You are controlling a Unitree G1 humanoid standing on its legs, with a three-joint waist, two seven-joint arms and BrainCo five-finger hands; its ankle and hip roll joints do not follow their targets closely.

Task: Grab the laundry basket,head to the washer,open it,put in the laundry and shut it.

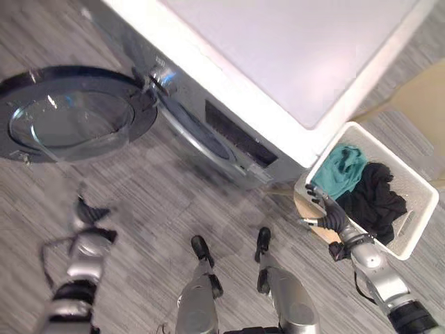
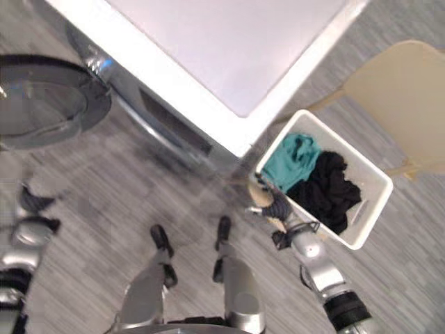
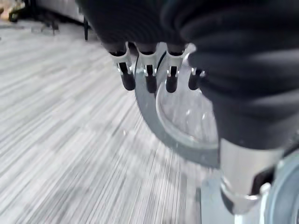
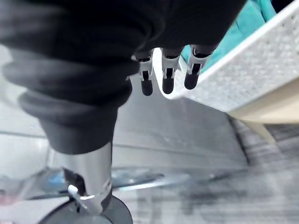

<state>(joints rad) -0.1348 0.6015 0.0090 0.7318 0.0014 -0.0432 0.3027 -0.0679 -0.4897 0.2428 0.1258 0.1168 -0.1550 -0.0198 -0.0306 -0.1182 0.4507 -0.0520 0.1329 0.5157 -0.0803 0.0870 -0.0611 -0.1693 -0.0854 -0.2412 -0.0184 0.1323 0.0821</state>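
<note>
left eye view, white laundry basket [image 1: 417, 229], teal and black clothes

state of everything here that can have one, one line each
washer door: swung fully open
laundry basket: upright beside the washer, holding clothes
teal garment: in the basket
black garment: in the basket
left hand: open, holding nothing
right hand: open, at the basket rim

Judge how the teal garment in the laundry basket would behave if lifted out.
The teal garment lies crumpled, so it will probably hang limp. It overlaps the black clothes, so it might drag some along. It looks light.
</note>
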